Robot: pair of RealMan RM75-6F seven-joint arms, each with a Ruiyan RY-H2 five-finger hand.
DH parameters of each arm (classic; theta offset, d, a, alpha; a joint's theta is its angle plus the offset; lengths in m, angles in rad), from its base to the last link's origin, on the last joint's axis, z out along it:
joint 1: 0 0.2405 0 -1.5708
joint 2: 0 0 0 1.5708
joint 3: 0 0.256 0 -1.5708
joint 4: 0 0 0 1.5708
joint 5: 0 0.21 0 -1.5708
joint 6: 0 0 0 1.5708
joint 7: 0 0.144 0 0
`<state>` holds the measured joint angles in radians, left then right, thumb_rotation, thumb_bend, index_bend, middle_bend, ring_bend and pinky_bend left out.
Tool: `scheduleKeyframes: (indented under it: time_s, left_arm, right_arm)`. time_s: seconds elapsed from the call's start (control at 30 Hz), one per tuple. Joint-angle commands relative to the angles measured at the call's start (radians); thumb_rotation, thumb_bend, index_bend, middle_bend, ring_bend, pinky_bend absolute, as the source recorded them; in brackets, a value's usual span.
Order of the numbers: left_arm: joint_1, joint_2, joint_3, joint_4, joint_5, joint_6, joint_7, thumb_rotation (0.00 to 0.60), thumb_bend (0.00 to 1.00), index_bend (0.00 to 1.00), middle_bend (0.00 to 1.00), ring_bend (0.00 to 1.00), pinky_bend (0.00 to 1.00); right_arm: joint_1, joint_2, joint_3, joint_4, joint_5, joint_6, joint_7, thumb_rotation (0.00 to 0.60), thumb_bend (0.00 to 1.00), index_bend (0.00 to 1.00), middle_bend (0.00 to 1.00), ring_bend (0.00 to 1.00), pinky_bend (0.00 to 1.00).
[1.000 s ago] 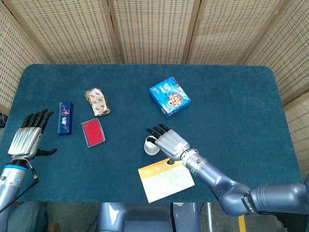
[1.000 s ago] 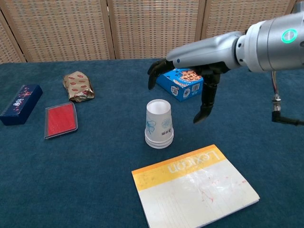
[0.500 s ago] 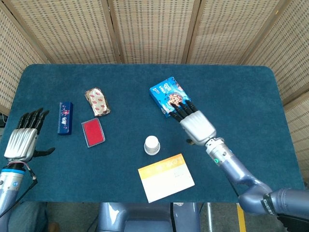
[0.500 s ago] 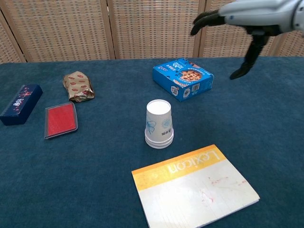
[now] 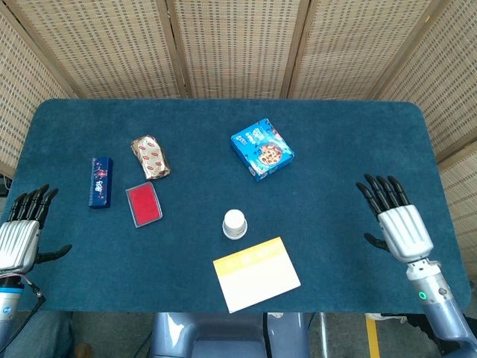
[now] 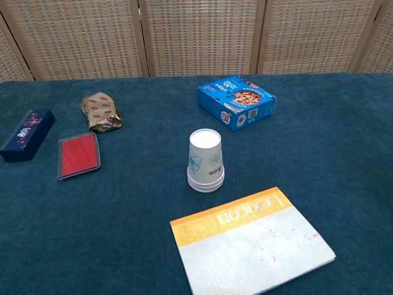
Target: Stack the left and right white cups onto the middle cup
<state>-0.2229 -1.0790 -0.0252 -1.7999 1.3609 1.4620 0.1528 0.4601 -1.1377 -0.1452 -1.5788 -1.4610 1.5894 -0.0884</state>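
Chest view, cup stack (image 6: 206, 160): stood nested upside down at frame centre.
Left hand (image 5: 19, 235): empty, fingers spread, lower left.
Right hand (image 5: 396, 218): likewise, lower right.
Advice: judged finished; keep both hands well clear.

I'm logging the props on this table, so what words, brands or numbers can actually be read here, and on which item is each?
"Lexicon": on the orange band of the notebook, seen upside down in the chest view.
Blue biscuit box: has print and a label, too small to read.
Dark blue box: has markings, too blurred to read.
Foil snack packet: red marks, unreadable.
Stacked cups: a blue pattern and small print, too small to read.
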Motion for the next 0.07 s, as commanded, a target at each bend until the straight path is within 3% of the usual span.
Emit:
scheduleKeyframes:
  time_s: [0.03, 0.07]
  left_arm:
    - [0.012, -0.005, 0.009, 0.028, 0.036, 0.009, -0.032, 0.600, 0.00, 0.00, 0.00, 0.00, 0.00]
    - [0.014, -0.009, 0.009, 0.044, 0.054, 0.014, -0.049, 0.600, 0.00, 0.00, 0.00, 0.00, 0.00]
  right_arm:
    - [-0.060, -0.021, -0.020, 0.056, -0.046, 0.035, 0.048, 0.600, 0.00, 0.00, 0.00, 0.00, 0.00]
    - [-0.074, -0.026, -0.019, 0.072, -0.054, 0.039, 0.056, 0.600, 0.00, 0.00, 0.00, 0.00, 0.00]
